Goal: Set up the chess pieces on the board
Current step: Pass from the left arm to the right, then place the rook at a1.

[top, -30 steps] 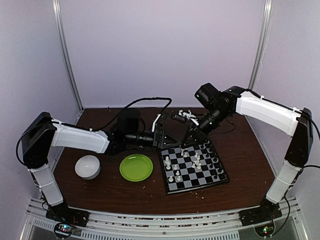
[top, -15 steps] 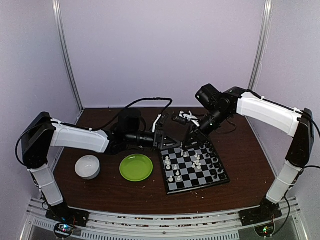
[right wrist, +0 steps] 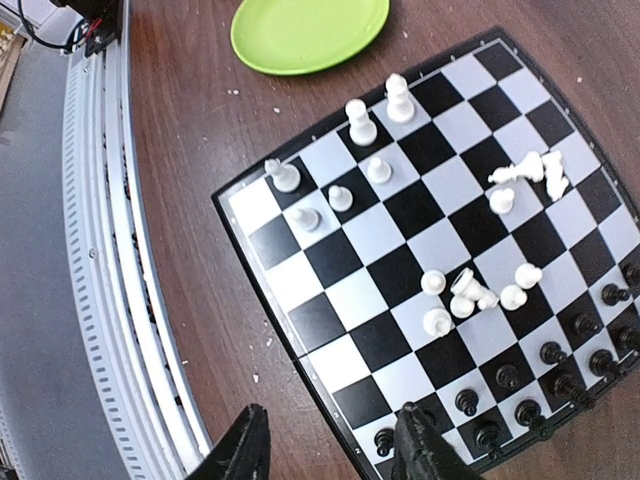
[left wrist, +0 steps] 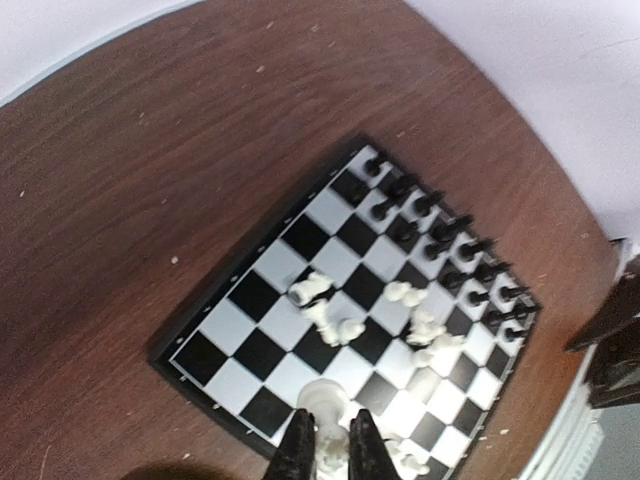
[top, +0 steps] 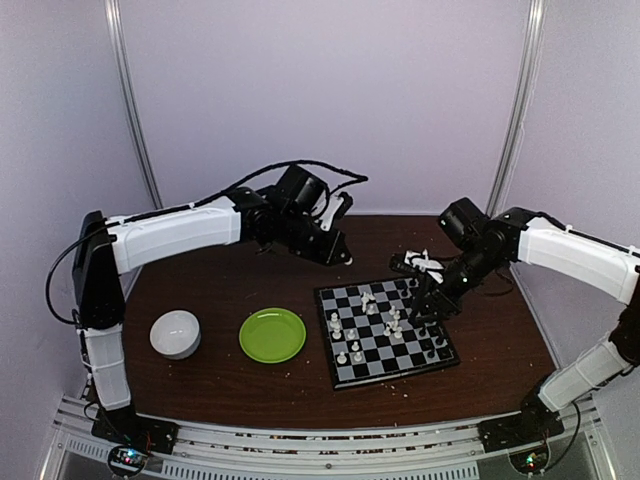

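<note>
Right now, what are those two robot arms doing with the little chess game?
They are setting up a chess set. The left gripper is up high above the board and pinches a white piece between its fingers. The right gripper hovers open over the edge where the black pieces already stand in two rows. Some standing white pieces line the opposite side, but the tumbled white pieces lie mid-board, so white is not finished.
</note>
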`<state>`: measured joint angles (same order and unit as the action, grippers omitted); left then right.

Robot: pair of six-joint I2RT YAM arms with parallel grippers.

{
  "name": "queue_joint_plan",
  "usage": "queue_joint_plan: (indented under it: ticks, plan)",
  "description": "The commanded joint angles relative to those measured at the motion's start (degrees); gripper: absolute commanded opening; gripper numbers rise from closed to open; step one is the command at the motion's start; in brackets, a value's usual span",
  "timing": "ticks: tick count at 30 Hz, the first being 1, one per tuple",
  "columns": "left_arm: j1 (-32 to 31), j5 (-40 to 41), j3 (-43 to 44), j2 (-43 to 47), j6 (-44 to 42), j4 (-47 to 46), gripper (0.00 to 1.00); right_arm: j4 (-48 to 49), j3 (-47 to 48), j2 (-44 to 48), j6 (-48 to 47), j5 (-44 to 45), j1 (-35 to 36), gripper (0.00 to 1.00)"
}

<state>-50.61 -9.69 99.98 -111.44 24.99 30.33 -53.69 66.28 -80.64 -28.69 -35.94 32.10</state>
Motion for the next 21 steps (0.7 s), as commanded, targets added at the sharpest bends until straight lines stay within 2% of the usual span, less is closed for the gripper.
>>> queue_joint_plan:
  ticks: [1, 6, 21]
  plan:
    - [0.2, 10.0, 6.3, -7.2, -5.7, 15.5, 0.00, 7.4, -4.5, 1.7, 0.5, 2.6, -1.5, 0.44]
    - [0.3, 11.6, 10.3, -11.7, -6.0, 17.5, 0.00, 9.0, -5.7, 0.0, 0.9, 1.2, -2.0, 0.44]
    - [1.3, 11.4, 12.8, -18.5, -5.7, 16.4, 0.00, 8.4, -5.6, -2.5, -0.3, -0.1, -2.1, 0.46]
